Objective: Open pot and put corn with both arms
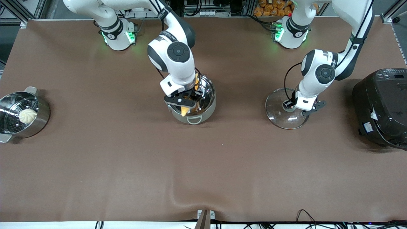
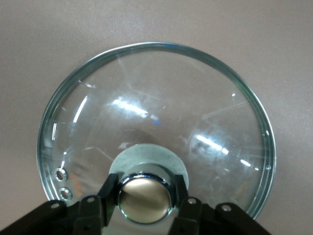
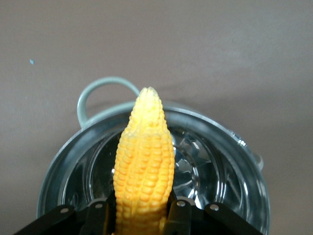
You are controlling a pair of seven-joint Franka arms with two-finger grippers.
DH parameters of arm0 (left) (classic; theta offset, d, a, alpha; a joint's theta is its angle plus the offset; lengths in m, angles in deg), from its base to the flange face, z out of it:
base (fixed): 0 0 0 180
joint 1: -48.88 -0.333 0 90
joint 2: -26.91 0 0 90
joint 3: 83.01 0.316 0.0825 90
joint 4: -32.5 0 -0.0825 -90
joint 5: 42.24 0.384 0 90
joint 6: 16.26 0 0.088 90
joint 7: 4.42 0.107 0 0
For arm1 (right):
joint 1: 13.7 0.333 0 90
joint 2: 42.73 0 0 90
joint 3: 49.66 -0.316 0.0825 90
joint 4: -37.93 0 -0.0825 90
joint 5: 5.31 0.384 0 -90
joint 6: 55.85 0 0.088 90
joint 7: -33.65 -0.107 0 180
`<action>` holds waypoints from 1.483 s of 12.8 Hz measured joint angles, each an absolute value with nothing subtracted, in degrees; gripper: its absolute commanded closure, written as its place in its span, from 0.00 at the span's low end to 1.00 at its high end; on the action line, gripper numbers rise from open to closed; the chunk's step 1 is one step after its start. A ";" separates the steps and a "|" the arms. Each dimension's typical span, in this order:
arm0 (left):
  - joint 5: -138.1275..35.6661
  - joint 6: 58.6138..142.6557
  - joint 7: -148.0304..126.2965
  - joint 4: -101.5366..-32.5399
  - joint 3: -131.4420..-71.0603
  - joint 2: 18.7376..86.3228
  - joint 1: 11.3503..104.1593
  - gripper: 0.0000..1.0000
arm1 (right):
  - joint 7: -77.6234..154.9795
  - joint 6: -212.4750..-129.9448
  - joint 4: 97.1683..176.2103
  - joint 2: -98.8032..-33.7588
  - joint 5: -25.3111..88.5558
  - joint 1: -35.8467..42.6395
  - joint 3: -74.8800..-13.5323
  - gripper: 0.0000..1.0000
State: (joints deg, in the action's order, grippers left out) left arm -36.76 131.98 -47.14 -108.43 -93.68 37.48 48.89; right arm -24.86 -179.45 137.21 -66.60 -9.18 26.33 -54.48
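The shiny steel pot [image 1: 208, 109] stands open in the middle of the table, its loop handle [image 3: 100, 90] toward the front camera. My right gripper [image 1: 184, 103] hangs over it, shut on the yellow corn [image 3: 144, 161]. The cob lies across the pot's mouth [image 3: 234, 161], with its pale tip [image 1: 184, 111] over the rim that faces the front camera. Toward the left arm's end, the clear glass lid [image 1: 286, 119] lies flat at table level. My left gripper [image 1: 291, 105] is shut on its coppery knob [image 2: 145, 197], and the fingers [image 2: 108, 188] press both sides.
A steel steamer pot [image 1: 43, 119] with a white bun [image 1: 28, 115] sits at the right arm's end of the table. A large black cooker [image 1: 381, 108] stands at the left arm's end, close beside the lid. Brown cloth [image 1: 203, 165] covers the table.
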 measured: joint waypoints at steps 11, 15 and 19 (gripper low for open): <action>-36.76 105.11 -47.00 -90.23 -96.86 28.76 49.00 0.00 | -25.67 -185.75 141.59 -66.51 -9.28 28.35 -54.30 0.12; -36.77 92.09 -43.59 -77.17 -97.24 28.35 49.04 0.00 | -25.67 -185.99 141.71 -66.47 -9.34 28.35 -54.29 0.00; -36.77 82.21 -39.41 -65.03 -97.14 28.42 48.91 0.00 | -24.95 -186.11 141.08 -62.75 -9.55 26.45 -52.81 0.00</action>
